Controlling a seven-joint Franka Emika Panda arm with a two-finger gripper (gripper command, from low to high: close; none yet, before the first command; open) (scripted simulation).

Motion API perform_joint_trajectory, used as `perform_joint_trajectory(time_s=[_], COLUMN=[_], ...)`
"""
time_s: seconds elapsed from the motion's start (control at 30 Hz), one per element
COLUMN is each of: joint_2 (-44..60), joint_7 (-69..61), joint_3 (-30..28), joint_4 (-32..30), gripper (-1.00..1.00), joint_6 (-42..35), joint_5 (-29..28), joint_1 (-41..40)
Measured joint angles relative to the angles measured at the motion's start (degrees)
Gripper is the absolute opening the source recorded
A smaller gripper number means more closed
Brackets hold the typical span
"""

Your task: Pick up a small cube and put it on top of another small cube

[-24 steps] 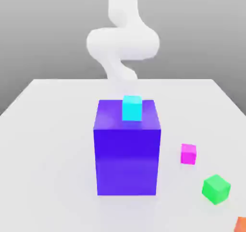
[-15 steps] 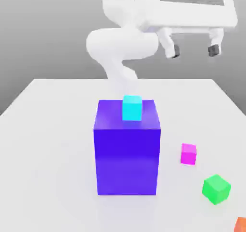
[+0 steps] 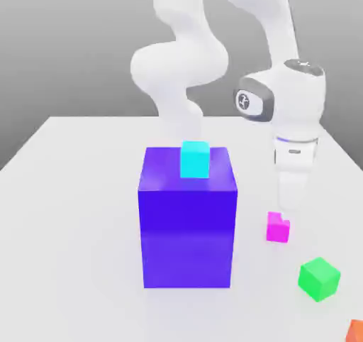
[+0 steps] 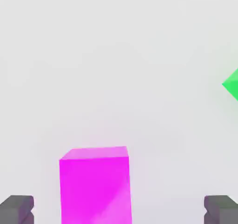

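Big blue-violet block [image 3: 188, 220] mid-bench, cyan cube [image 3: 195, 159] sitting on top. Right of it in exterior view: magenta cube [image 3: 278, 228] on bench [image 3: 71, 213], pincer [image 4: 119, 209] spread wide, straddling it, nothing gripped yet. Cube looks off-centre toward one finger [image 4: 16, 208], so closing could shove or twist it. Green cube [image 3: 319, 278] nearby, might get bumped.

Cyan cube [image 3: 195, 159] atop big blue-violet block [image 3: 188, 223]; green cube [image 3: 319, 279] on table [image 3: 71, 213].
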Motion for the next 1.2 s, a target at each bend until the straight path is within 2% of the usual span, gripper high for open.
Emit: perform_joint_trajectory(time_s=[0.1, 0.2, 0.23, 0.47, 0.6, 0.77, 1.2], joint_2=[6.18, 12.29, 13.51, 13.43, 6.5, -3.29, 4.56], joint_7=[2.24, 2.82, 3.06, 3.47, 1.35, 0.05, -7.19], joint_3=[-4.09, -8.82, -9.64, -9.72, -5.77, -5.11, -8.86], joint_4=[0.98, 1.99, 2.19, 2.18, 1.01, -0.54, 23.84], gripper=[0.0, 0.0, -1.0, -1.0, -1.0, -1.0, -1.0], joint_6=[5.02, 10.12, 11.09, 10.98, 5.27, -3.02, -19.59], joint_5=[-3.58, -4.08, -4.28, -4.85, -2.24, -0.18, -2.0], joint_1=[2.96, 7.72, 8.53, 8.47, 5.1, 5.01, -1.7])
